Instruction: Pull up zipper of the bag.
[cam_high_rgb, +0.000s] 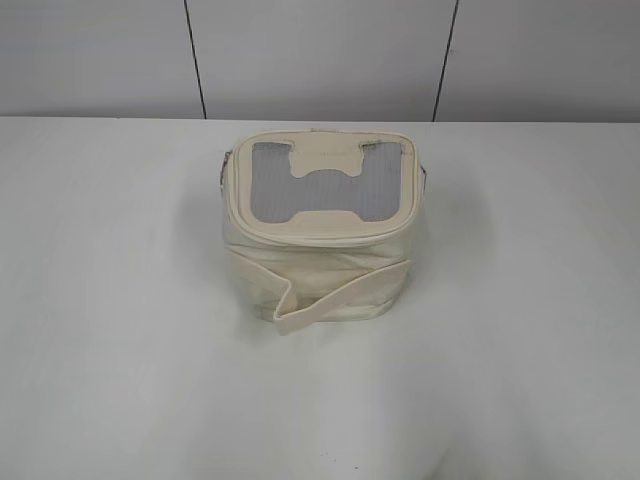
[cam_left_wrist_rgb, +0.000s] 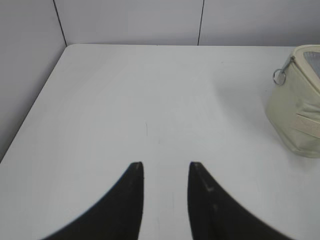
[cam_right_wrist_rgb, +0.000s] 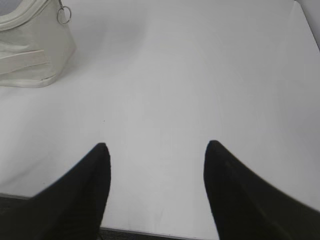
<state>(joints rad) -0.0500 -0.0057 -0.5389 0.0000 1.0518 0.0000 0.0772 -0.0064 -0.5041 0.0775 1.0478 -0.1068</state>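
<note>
Both hands sit low in their wrist views, left hand (cam_left_wrist_rgb: 166, 167) and right hand (cam_right_wrist_rgb: 157, 147), fingers spread and holding nothing. Bag (cam_high_rgb: 318, 235) stands mid-frame on the white surface (cam_high_rgb: 110, 330), well apart from them. Zipper (cam_high_rgb: 330, 238) rings (cam_left_wrist_rgb: 278, 76) hang untouched at each end, so pulling hasn't started yet, I'd say.

Matt cream fabric bag (cam_high_rgb: 318, 265), grey mesh top, smooth white table (cam_high_rgb: 520, 330)
</note>
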